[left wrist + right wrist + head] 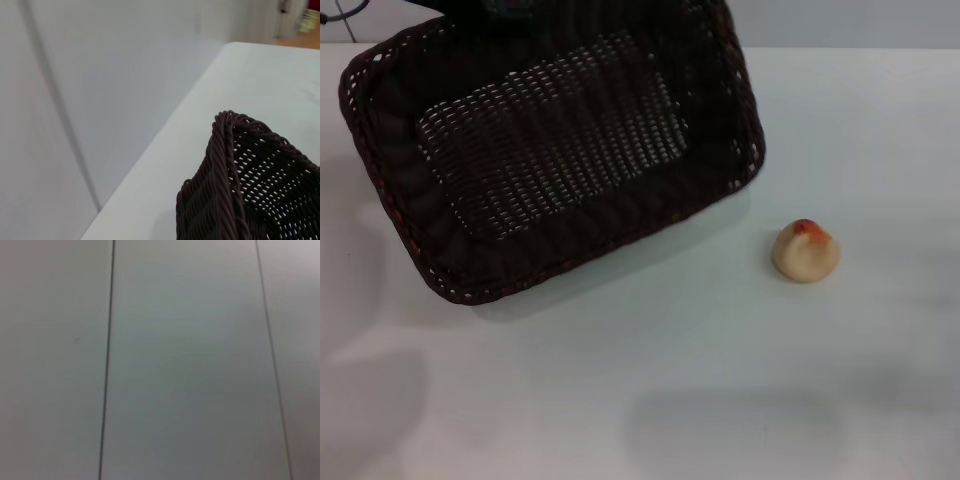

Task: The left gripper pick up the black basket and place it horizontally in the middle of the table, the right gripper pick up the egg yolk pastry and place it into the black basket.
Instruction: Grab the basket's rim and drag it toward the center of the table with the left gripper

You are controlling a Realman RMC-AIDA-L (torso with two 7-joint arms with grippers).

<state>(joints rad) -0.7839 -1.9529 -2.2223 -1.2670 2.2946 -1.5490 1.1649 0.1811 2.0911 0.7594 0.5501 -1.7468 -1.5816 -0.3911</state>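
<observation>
The black basket is held by the left gripper above the table at the far left, turned askew — its near corner points toward the table's front left, its far edge reaches the table's back. The egg yolk pastry lies on the table to the basket's right — apart from it, nearer the front, outside the basket.

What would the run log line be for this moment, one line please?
black basket: skewed, above upper left of table, empty | egg yolk pastry: on table, right of basket, apart | grippers: left holding basket, right not in view
</observation>
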